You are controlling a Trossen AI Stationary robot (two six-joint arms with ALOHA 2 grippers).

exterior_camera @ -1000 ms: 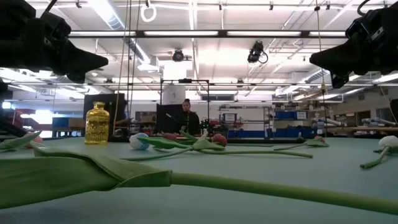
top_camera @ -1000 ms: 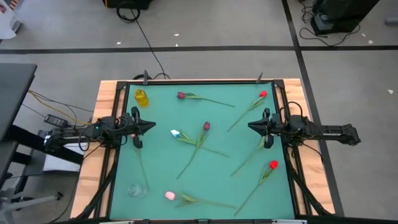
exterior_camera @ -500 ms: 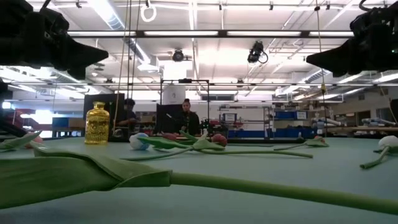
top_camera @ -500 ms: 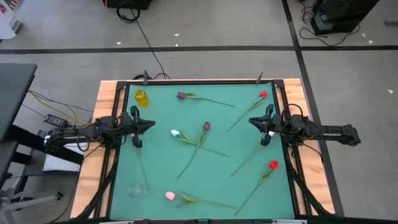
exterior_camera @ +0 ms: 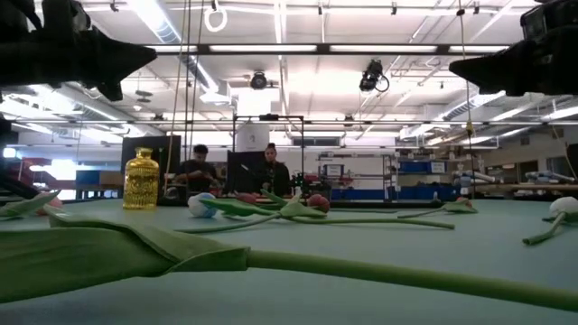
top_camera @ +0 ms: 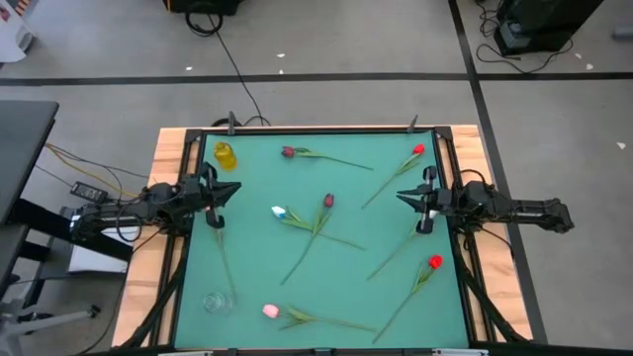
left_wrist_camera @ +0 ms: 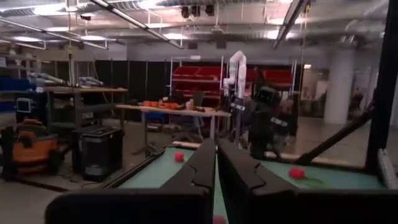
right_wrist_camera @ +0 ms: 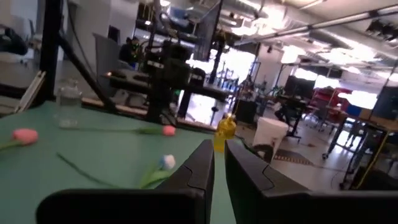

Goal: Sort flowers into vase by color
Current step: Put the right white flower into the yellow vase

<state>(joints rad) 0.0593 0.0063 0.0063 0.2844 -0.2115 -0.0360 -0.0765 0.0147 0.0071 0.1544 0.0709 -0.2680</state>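
Several artificial tulips lie flat on the green table top: a maroon one (top_camera: 288, 152) at the far middle, a red one (top_camera: 418, 150) at the far right, a white one (top_camera: 278, 212) and a maroon one (top_camera: 328, 201) in the middle, a red one (top_camera: 435, 262) at the near right, and a pink one (top_camera: 270, 311) at the near edge. A gold vase (top_camera: 226, 155) stands far left; a clear glass vase (top_camera: 218, 302) stands near left. My left gripper (top_camera: 235, 189) hovers shut and empty at the left side. My right gripper (top_camera: 400, 196) hovers slightly open and empty at the right side.
The table has a wooden frame (top_camera: 168, 198) on both sides. A long green stem and leaf (exterior_camera: 271, 262) lies close to the near edge. People stand at benches in the room beyond the far edge (exterior_camera: 271, 171).
Both grippers have risen a little above the table. My left gripper has drawn back slightly toward the table's left and far edges. No flower has moved.
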